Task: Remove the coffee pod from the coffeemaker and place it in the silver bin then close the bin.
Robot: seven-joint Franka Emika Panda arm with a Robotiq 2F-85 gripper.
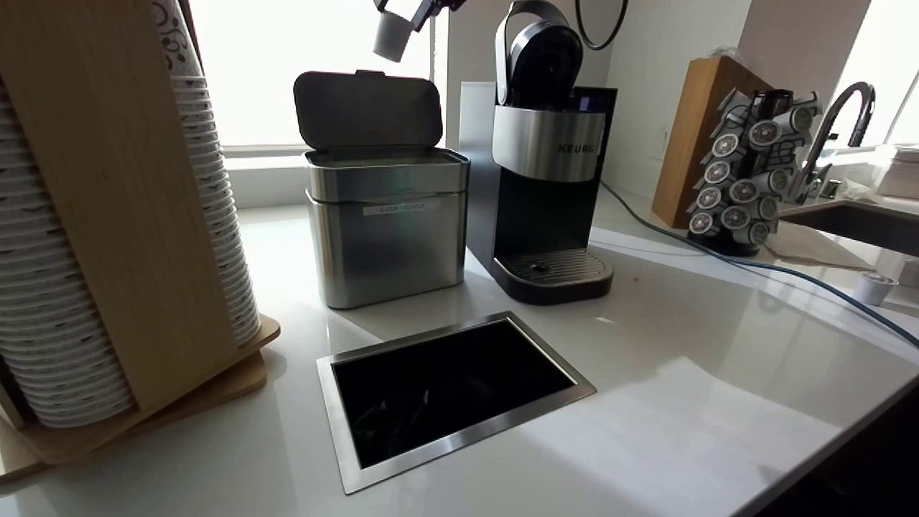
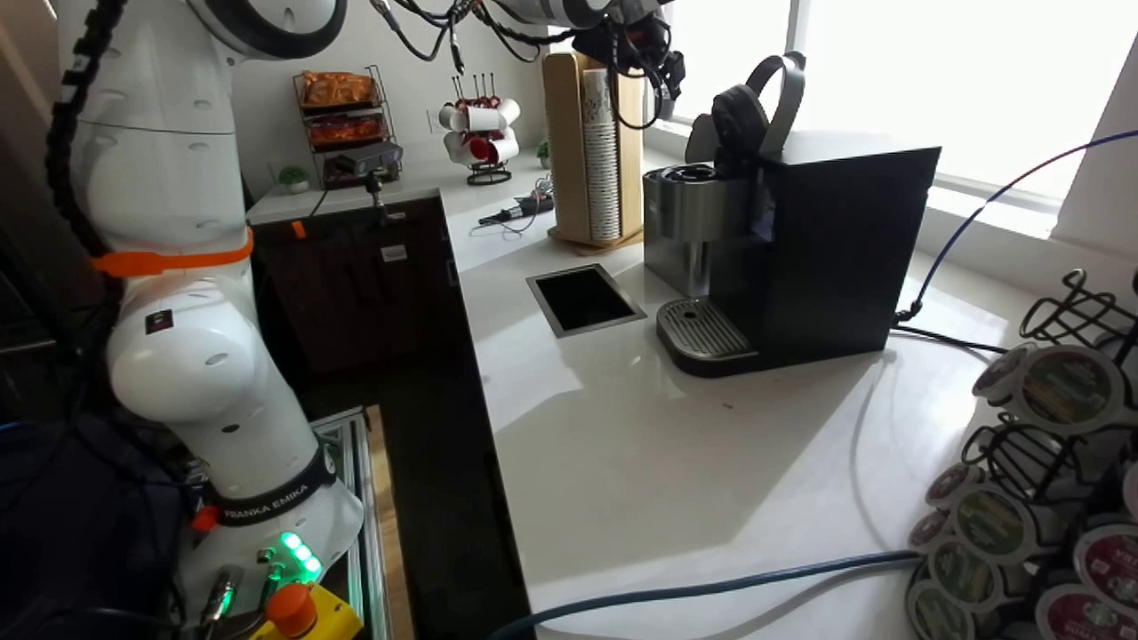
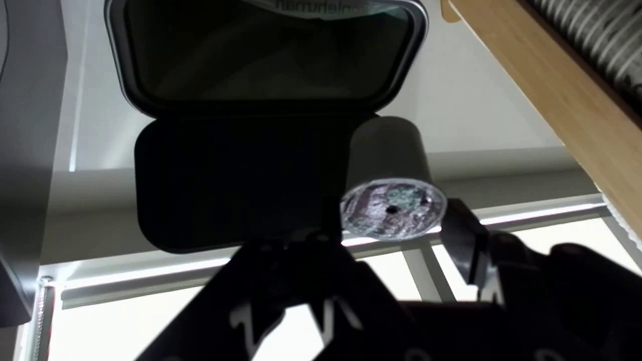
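- At the far left of an exterior view you see the cup rack (image 1: 122,179) with tall stacks of cups (image 1: 215,215).
- Next comes your bin (image 1: 395,251), its lid (image 1: 370,111) standing up behind the mouth.
- Your gripper (image 3: 393,215) is clamped on the pod (image 1: 393,36), which is in the air, tilted, and shows just above the lid; in the wrist view its pierced foil faces you. You cannot tell whether it is over the mouth.
- In front of the bin, the opening (image 1: 468,436) is set into the counter (image 1: 682,416).
- Just right of the bin stands your coffeemaker (image 1: 549,143), its head (image 1: 546,64) raised in both exterior views.
- Farther right you have the pod rack (image 1: 724,245), the faucet (image 1: 860,129) and a loose pod (image 1: 873,289).
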